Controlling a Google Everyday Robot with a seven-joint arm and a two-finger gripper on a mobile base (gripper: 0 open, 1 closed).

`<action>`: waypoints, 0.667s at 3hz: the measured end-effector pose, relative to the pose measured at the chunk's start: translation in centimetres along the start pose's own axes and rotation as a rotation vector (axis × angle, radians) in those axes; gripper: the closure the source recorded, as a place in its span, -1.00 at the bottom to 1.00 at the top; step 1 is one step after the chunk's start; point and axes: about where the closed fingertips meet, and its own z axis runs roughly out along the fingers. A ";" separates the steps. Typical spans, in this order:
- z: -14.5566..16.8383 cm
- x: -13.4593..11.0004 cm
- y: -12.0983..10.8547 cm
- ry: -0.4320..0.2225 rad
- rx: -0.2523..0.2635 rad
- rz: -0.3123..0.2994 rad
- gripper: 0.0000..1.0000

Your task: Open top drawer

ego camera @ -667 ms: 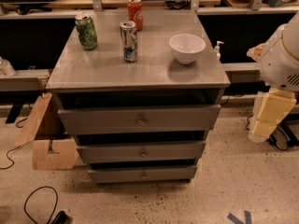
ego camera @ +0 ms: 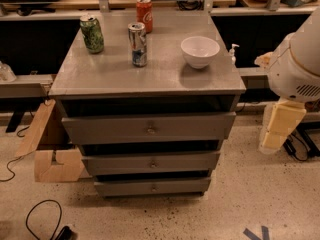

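Observation:
The top drawer [ego camera: 150, 128] is the widest of three grey drawers in a grey cabinet at the centre of the camera view. Its flat front carries one small round metal knob [ego camera: 150, 130]. A dark gap shows between its front and the cabinet top [ego camera: 150, 74]. Two narrower drawers [ego camera: 151, 162] sit below it, each stepped further back. My white arm [ego camera: 297, 66] with a cream-coloured segment [ego camera: 281, 126] hangs at the right edge, apart from the cabinet. My gripper is in view.
On the cabinet top stand a green can [ego camera: 92, 33], a silver-blue can [ego camera: 137, 44], a red can [ego camera: 144, 14] and a white bowl [ego camera: 199, 51]. A cardboard piece [ego camera: 52, 149] leans at the cabinet's left. Cables [ego camera: 42, 219] lie on the speckled floor. Workbenches run behind.

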 end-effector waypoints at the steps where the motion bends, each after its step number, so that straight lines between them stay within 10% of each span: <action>1: 2.5 -1.4 0.1 -0.034 -0.007 -0.088 -1.00; 2: 5.9 -3.2 0.1 -0.066 0.002 -0.251 -1.00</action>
